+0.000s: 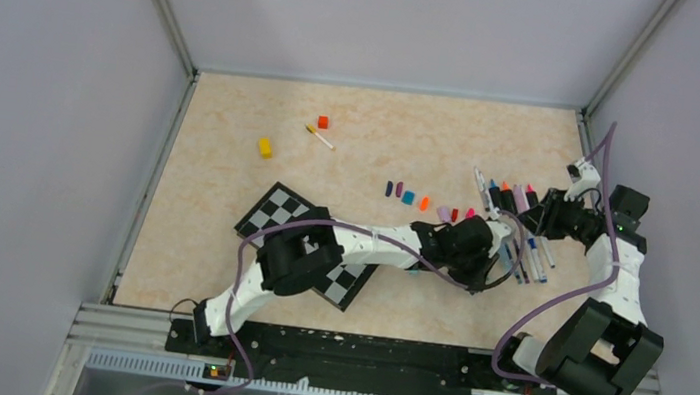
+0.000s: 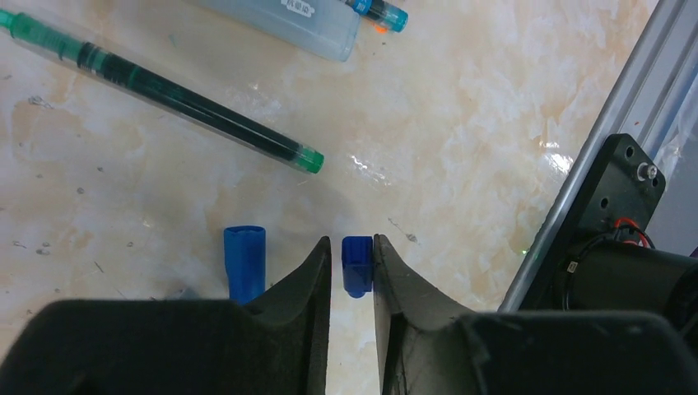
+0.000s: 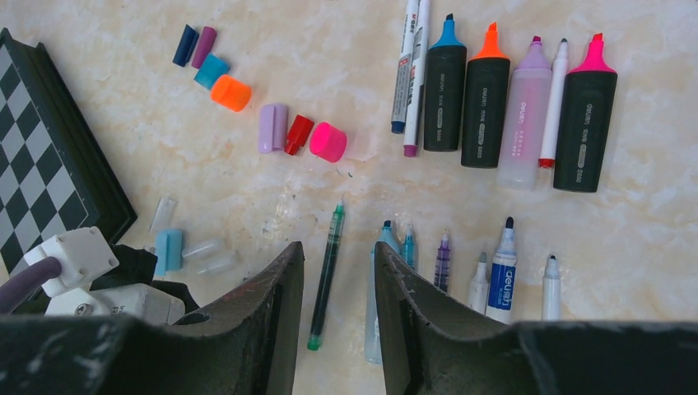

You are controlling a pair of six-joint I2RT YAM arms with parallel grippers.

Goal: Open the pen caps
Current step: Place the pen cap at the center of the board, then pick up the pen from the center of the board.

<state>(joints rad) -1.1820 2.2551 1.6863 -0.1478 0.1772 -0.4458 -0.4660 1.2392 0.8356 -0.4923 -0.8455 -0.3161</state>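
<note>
Pen caps (image 3: 272, 127) lie in a row right of the checkered board (image 3: 49, 156). Left gripper (image 2: 352, 243) has its fingers (image 2: 306, 284) a little apart, a small blue cap (image 2: 356, 267) loose between them. Right gripper (image 3: 338, 247) hangs with jaws apart above a green pen (image 3: 327, 280), holding nothing

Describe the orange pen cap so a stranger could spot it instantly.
Start at the black-and-white checkerboard panel. Beside it runs a row of small plastic caps. The stubby orange plastic cap lies between the teal cap and the lilac one, the row's only orange piece.
</note>
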